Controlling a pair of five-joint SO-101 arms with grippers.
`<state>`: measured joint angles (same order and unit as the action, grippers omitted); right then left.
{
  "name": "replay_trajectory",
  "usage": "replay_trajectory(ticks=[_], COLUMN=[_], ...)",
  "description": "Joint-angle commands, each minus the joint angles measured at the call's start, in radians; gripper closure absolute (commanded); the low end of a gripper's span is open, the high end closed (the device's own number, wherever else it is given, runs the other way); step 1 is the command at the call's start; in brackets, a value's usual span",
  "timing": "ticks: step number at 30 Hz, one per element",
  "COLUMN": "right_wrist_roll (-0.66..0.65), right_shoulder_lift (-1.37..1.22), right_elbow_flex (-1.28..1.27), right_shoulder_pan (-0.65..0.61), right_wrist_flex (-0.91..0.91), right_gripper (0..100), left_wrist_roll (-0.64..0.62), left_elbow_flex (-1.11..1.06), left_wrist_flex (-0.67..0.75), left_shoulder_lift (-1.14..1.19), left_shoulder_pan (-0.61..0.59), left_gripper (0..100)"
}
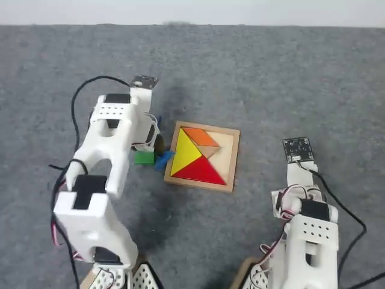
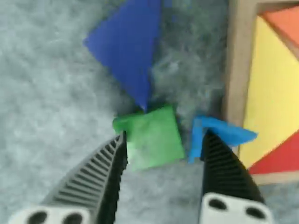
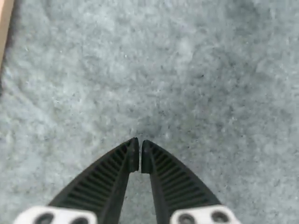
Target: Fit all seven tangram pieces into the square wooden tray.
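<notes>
High view: the square wooden tray (image 1: 225,153) lies on the grey bench (image 1: 289,72) between the two arms and is only partly filled. A yellow triangle (image 1: 184,154) and a red triangle (image 1: 201,172) are laid in the part nearest the left arm, and an orange piece (image 1: 201,136) is set along the far edge. A small tan shape can be made out beside the orange piece, but whether it is a fourth piece or bare wood cannot be told. The part of the tray toward the right arm is bare wood.

Three pieces are seen outside the tray in the left wrist view. A light blue piece (image 2: 217,133) lies just beside the tray's rim, a green square (image 2: 154,140) lies next to it, and a dark blue triangle (image 2: 128,51) is placed beyond, its tip meeting the green square's edge.

The left end effector (image 2: 164,137) is spread wide, with one finger at each side of the green square, and nothing is gripped. The right end effector (image 3: 140,144) is closed on nothing over bare bench at the tray's other side.

The task is judged roughly half done. At least three pieces are left to be fitted, and the green square appears to be the one between the open fingers, not yet held.
</notes>
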<state>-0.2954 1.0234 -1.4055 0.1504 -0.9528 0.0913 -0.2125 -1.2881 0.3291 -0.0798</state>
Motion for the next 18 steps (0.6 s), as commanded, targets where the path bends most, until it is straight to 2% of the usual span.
replay_trajectory(ticks=[1, 13, 18], right_wrist_roll=[-0.015, -0.015, -0.015], right_shoulder_lift=[0.022, 0.022, 0.022], right_elbow_flex=[0.005, 0.005, 0.005], right_shoulder_pan=[0.008, 0.008, 0.008], right_wrist_flex=[0.018, 0.018, 0.018], right_gripper=[97.1, 97.1, 97.1], left_wrist_roll=[-0.009, 0.040, 0.074], left_elbow_flex=[0.008, 0.002, 0.001], left_wrist_flex=[0.028, 0.029, 0.060], left_shoulder_lift=[0.023, 0.095, 0.089], left_shoulder_pan=[-0.020, -0.044, -0.043], left_gripper=[76, 78, 88])
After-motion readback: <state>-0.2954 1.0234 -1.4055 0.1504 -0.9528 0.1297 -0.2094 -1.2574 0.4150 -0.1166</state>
